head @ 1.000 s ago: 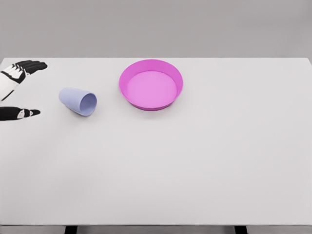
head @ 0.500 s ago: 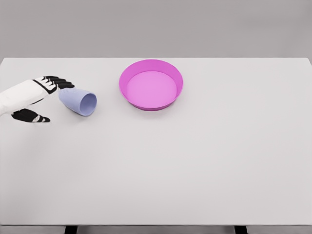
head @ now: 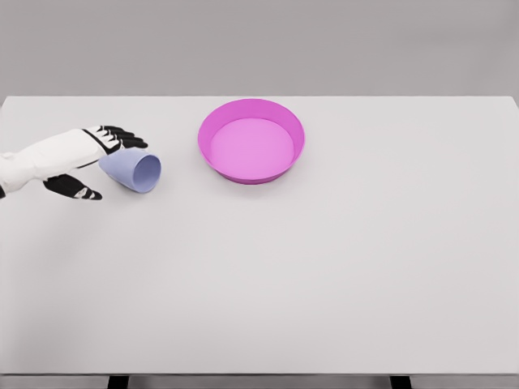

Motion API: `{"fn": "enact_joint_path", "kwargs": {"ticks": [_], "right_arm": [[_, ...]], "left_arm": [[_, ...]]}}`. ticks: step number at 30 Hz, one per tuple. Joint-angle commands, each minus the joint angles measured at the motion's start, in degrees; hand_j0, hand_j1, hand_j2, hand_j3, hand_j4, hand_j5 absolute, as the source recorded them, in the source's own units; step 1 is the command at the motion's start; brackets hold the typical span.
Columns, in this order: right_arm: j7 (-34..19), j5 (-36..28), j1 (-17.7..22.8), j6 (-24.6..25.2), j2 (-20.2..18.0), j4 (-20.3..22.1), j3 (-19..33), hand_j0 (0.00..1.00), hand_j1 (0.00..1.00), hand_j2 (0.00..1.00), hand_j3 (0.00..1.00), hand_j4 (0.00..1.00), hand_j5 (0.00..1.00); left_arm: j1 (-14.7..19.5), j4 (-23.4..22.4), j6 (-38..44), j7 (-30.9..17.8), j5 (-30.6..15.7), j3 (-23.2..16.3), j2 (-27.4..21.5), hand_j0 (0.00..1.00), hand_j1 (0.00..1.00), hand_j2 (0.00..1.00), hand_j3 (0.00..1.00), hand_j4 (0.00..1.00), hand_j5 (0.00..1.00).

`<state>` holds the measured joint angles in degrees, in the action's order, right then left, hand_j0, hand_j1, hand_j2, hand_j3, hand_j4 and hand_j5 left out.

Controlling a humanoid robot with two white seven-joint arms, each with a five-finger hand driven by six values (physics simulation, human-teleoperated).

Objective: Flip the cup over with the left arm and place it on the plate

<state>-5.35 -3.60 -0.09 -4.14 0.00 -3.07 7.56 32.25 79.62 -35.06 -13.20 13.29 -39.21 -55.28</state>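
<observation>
My left hand (head: 91, 158) straddles the lavender cup (head: 130, 169) lying on its side, fingers spread, nothing gripped. I worry a nudge rolls it away from the pink plate (head: 251, 140).

Only one limb on show here, and it's the left arm (head: 45, 158), coming in from nine o'clock: a smooth, glossy white shell, tapering toward the wrist with no cables or screws showing. At its end, the left hand (head: 93, 158) wears the same white across the back, broken by black patches near the knuckles. The fingers (head: 128, 135) go solid black toward their tips, and the thumb (head: 75, 188) is black too, with small white marks.
</observation>
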Motion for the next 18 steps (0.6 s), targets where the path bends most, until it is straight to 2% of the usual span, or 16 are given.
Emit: {"fn": "enact_joint_path", "kwargs": {"ticks": [1,5,9,12,18], "right_arm": [[-0.01,0.0,0.0,0.01,0.0,0.0,0.0,1.0,1.0,1.0,1.0,1.0,1.0],[-0.01,0.0,0.0,0.01,0.0,0.0,0.0,1.0,1.0,1.0,1.0,1.0,1.0],[-0.01,0.0,0.0,0.01,0.0,0.0,0.0,1.0,1.0,1.0,1.0,1.0,1.0],[-0.01,0.0,0.0,0.01,0.0,0.0,0.0,1.0,1.0,1.0,1.0,1.0,1.0],[-0.01,0.0,0.0,-0.08,0.0,0.0,0.0,1.0,1.0,1.0,1.0,1.0,1.0]], "left_arm": [[0.0,-0.78,0.06,0.02,-0.37,-0.25,0.35,1.0,1.0,1.0,1.0,1.0,1.0],[3.78,-5.44,0.06,-2.44,-0.11,-4.38,2.72,1.0,1.0,1.0,1.0,1.0,1.0],[4.22,-7.46,0.06,-2.53,1.47,-4.47,4.13,1.0,1.0,1.0,1.0,1.0,1.0],[5.27,-7.82,0.06,-5.78,1.3,-4.56,4.3,1.0,1.0,1.0,1.0,1.0,1.0],[6.24,-8.69,0.06,-5.96,1.38,-4.56,5.62,1.0,1.0,1.0,1.0,1.0,1.0]]}}
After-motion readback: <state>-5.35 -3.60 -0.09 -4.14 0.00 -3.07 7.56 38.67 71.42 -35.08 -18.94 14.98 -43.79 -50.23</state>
